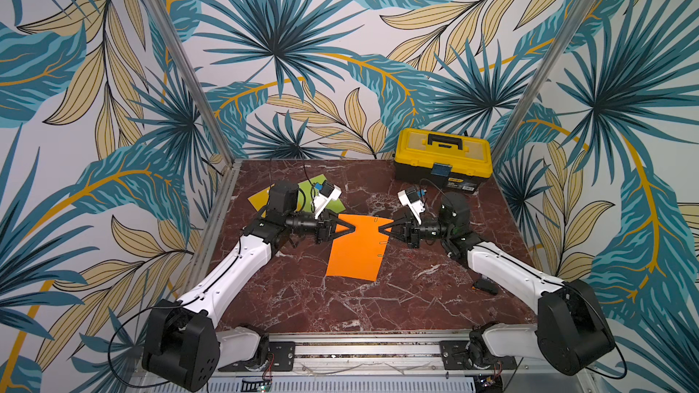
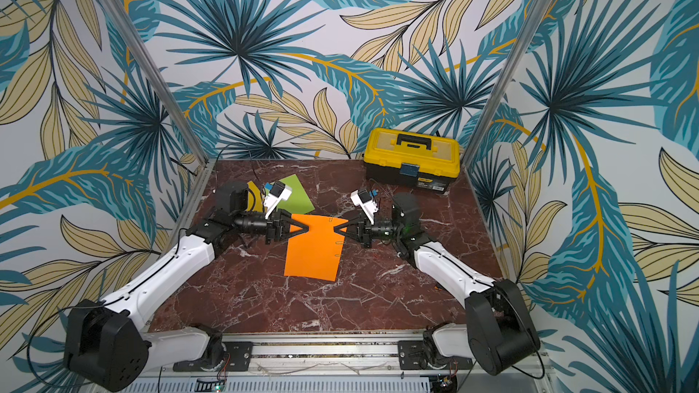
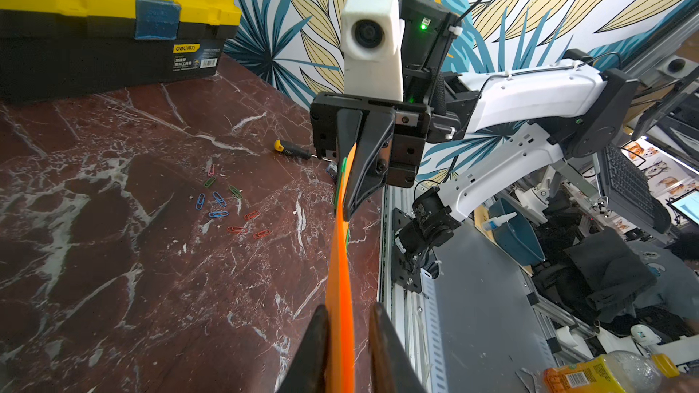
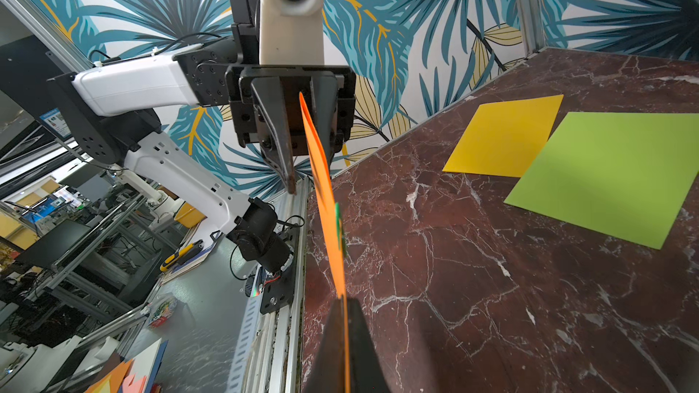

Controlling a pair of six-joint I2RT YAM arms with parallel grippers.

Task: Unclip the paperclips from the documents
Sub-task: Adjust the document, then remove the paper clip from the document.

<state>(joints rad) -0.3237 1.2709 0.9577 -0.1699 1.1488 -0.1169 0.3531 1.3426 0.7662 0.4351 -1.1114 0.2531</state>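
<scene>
**Orange sheet: right claw clamped, left claw slack**

The right gripper (image 1: 380, 229) is pinched tight on the right edge of the orange sheet (image 1: 355, 255), mid-table. The left gripper (image 1: 353, 229) is at the sheet's left edge, jaws slightly apart, paper between them. Two clips (image 1: 382, 242) sit along that right edge and a third on the back edge near the right corner, with a green clip (image 3: 342, 172) just beside the right fingers. Some loose clips (image 3: 219, 204) lie on the table (image 1: 340, 304) to the right, near a screwdriver (image 3: 291, 150). The green sheet (image 4: 612, 175) and yellow sheet (image 4: 503, 137) lie flat, far left. The toolbox (image 1: 442, 156) is far right.
</scene>
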